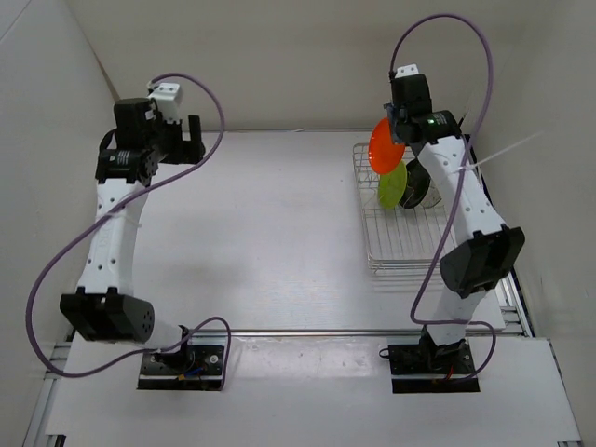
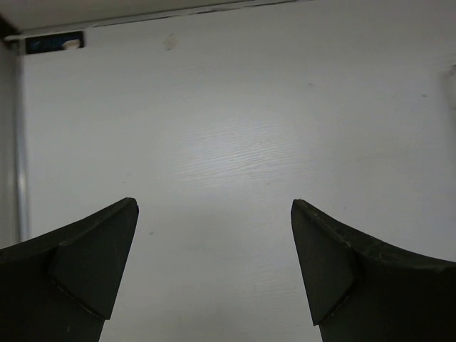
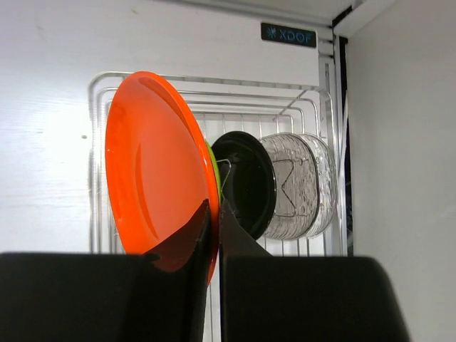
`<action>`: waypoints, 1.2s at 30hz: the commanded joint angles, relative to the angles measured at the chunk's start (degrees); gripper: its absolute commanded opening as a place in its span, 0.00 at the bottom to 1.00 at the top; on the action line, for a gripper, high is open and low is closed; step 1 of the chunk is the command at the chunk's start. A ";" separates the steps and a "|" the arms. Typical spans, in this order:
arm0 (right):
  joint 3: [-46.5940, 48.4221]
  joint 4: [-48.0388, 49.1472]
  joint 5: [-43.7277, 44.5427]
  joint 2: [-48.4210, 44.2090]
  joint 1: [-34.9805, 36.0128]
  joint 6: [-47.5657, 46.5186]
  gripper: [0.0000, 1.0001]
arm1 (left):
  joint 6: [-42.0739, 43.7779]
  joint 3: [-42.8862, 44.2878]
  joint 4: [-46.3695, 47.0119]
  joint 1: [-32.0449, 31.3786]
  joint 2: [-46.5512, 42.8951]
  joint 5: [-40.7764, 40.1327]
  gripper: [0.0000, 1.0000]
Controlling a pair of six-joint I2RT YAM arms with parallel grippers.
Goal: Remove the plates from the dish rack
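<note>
Orange plate [image 3: 153,164] in right gripper [image 3: 215,211]

The top view looks down from high at the near side and takes in the whole bench [image 1: 279,233] out to its far edge. The left wrist camera sits close behind the left end effector [image 2: 214,214] and faces bare bench, a patch the top view covers at far left. The right wrist camera looks past the right end effector [image 3: 215,214], very near the orange plate [image 3: 153,164], towards the dish rack [image 3: 96,142], which the top view shares at far right.
</note>
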 commanded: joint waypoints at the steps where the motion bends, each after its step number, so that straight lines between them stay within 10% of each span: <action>1: 0.21 -0.16 -4.42 -8.51 0.22 1.39 0.00 | -0.19 5.70 -1.06 -3.04 5.08 13.66 1.00; 5: -3.65 -0.78 -22.84 -12.92 -1.71 1.40 0.00 | -3.08 7.64 3.41 -8.47 11.50 31.75 1.00; 12: -7.27 -0.78 -48.27 -16.18 -3.12 -1.15 0.00 | -5.46 22.22 0.70 -19.81 26.44 40.05 1.00; 23: -8.33 -0.78 -48.81 -16.18 -3.12 -0.53 0.00 | -9.24 30.94 5.27 -24.84 32.51 43.40 0.99; 29: -8.33 -0.78 -50.66 -16.18 -3.12 -0.01 0.00 | -10.30 30.94 5.88 -25.99 35.06 43.40 0.74; 36: -8.33 -0.78 -51.28 -16.18 -3.12 -0.01 0.00 | -10.30 30.94 5.88 -27.03 36.74 42.78 0.70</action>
